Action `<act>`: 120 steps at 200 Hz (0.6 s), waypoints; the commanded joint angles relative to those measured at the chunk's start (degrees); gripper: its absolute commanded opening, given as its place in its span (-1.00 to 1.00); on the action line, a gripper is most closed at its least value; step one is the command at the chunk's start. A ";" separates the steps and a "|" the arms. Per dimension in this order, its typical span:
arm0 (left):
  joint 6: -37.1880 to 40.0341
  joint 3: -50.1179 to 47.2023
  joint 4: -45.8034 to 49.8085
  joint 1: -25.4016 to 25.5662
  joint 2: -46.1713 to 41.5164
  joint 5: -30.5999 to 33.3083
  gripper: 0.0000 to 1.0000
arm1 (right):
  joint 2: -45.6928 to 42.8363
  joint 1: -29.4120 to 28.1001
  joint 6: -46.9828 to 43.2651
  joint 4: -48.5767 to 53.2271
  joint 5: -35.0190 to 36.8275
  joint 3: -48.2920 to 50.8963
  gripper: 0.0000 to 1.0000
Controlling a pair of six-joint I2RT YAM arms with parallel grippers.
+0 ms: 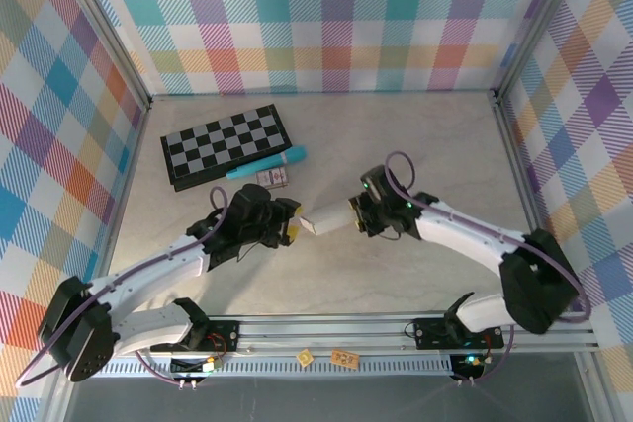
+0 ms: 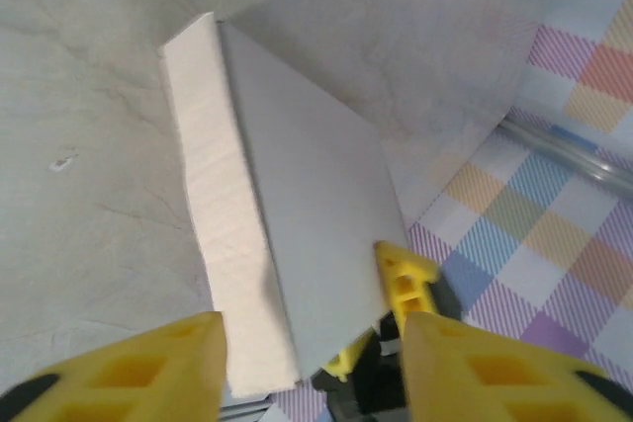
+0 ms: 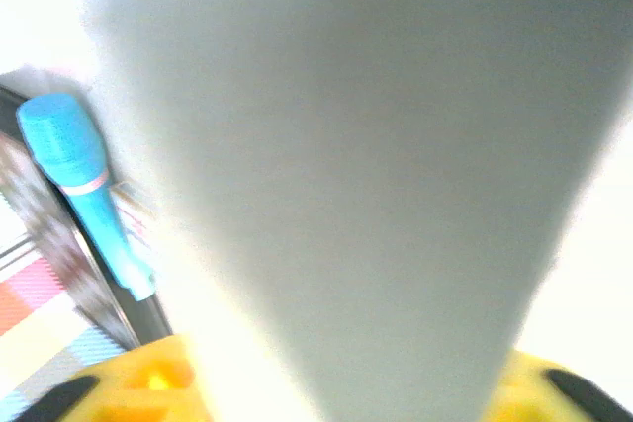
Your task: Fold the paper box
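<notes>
The paper box [image 1: 326,218] is plain white thin card, folded into a flat, narrow slab. From the left wrist, one long narrow face is brightly lit and the broader face beside it is shaded, with a sharp crease between them. It lies mid-counter [image 1: 396,135], nearer the arms than the checkerboard [image 1: 227,145], spanning the gap between the two pincers. The right pincer [image 1: 354,214] is clamped on its right end, and card fills the space between its yellow fingers [image 3: 148,382]. The left pincer [image 1: 295,225] stands partly open just short of the other end: both fingers are clear of the card.
</notes>
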State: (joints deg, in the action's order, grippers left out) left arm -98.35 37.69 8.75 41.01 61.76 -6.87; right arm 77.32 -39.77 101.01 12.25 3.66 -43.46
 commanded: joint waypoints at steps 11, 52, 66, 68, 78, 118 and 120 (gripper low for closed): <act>8.14 4.39 11.12 -2.09 -4.41 1.16 0.20 | -4.86 0.13 -1.39 -24.31 -0.56 18.59 -0.25; 10.86 3.76 7.75 -6.28 -3.32 -0.62 0.19 | -7.54 0.43 -1.95 -11.76 -2.35 15.55 0.49; 12.82 4.55 7.68 -7.98 -1.84 -2.13 0.19 | -8.27 1.13 -2.13 9.87 -3.60 7.67 0.64; 13.09 4.73 7.68 -8.32 -1.56 -2.45 0.19 | -8.24 1.28 -2.18 13.28 -3.65 6.32 0.66; 15.60 5.94 7.75 -9.99 -0.52 -3.71 0.19 | -7.28 2.57 -3.95 26.44 -4.04 0.35 0.72; 38.47 17.05 18.55 -17.81 1.71 -6.03 0.99 | -10.64 12.72 -36.65 31.70 -2.53 -10.06 0.98; 39.67 17.59 19.08 -18.16 1.79 -6.00 0.99 | -11.03 13.10 -39.28 31.26 -2.15 -10.77 0.98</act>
State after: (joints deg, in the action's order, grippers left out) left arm -76.64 47.42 21.41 26.85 63.33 -10.50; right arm 70.11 -31.92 88.07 35.77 0.43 -51.20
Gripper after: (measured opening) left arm 0.836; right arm 0.988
